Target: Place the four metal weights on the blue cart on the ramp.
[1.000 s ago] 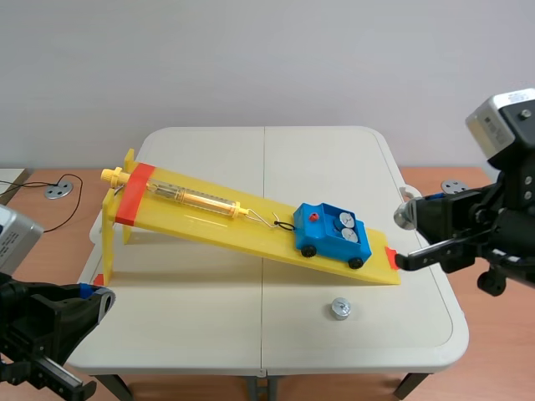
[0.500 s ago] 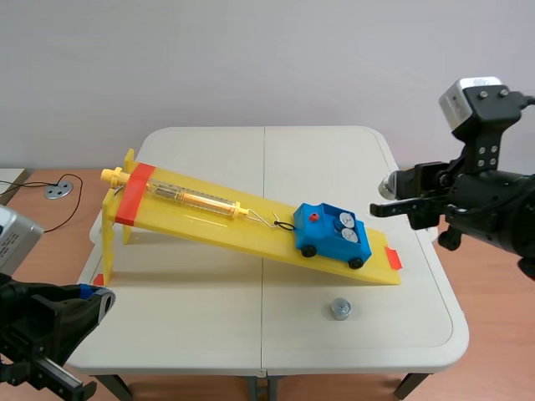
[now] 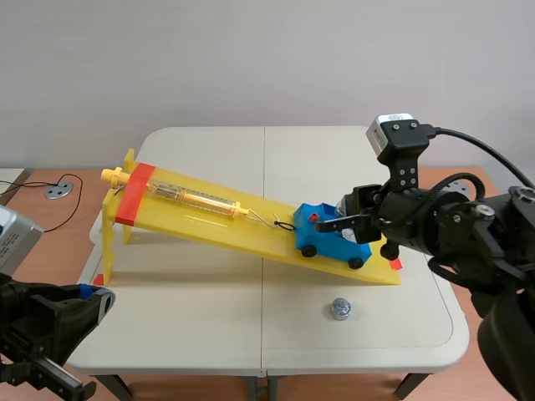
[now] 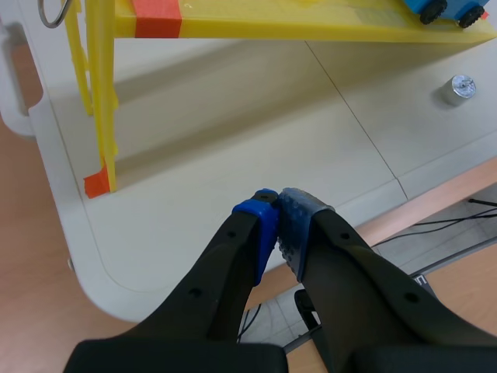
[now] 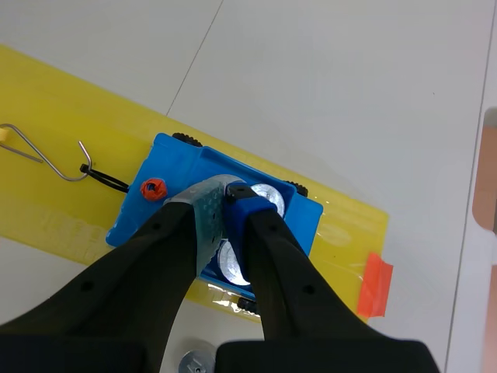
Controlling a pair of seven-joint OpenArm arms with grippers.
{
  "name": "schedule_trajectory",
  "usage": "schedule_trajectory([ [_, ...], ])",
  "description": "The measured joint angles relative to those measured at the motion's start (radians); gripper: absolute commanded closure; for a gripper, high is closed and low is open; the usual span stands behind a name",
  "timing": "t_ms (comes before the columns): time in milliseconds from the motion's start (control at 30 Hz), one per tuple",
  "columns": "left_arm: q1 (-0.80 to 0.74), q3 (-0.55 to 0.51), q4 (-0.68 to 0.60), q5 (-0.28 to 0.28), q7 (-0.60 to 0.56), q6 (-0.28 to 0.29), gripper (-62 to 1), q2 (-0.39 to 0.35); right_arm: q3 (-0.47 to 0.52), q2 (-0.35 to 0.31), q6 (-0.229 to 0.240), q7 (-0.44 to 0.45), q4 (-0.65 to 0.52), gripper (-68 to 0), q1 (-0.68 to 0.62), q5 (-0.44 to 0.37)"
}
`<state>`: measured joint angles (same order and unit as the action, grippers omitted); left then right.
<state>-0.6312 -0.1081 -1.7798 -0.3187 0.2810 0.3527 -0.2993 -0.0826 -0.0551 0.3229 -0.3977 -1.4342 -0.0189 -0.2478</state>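
My right claw (image 5: 227,194) hangs clenched over the cart (image 5: 167,167) for a drop (can't see any weight in it).

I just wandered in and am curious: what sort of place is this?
Likely a robotics lab set up with a physics demonstration: a black robot arm hangs over a yellow ramp where a spring scale is linked to a blue cart, on a white table.

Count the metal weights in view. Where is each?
3. Two weights lie in the blue cart, partly behind the right gripper; one is on the table near the ramp's foot. A fourth may be hidden by that gripper.
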Motion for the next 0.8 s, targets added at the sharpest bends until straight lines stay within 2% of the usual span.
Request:
schedule_trajectory([
  [367,0.0,0.0,0.0,0.0,0.0,0.0,-2.7,0.0,-0.02,0.011,-0.057,0.026,0.042,-0.7,0.008,0.047],
  [567,0.0,0.0,0.0,0.0,0.0,0.0,-2.7,0.0,-0.022,0.011,-0.058,0.036,0.045,-0.7,0.011,0.05],
  [800,0.0,0.0,0.0,0.0,0.0,0.0,-2.7,0.0,-0.041,0.011,-0.058,0.065,0.12,-0.7,0.059,0.05],
])
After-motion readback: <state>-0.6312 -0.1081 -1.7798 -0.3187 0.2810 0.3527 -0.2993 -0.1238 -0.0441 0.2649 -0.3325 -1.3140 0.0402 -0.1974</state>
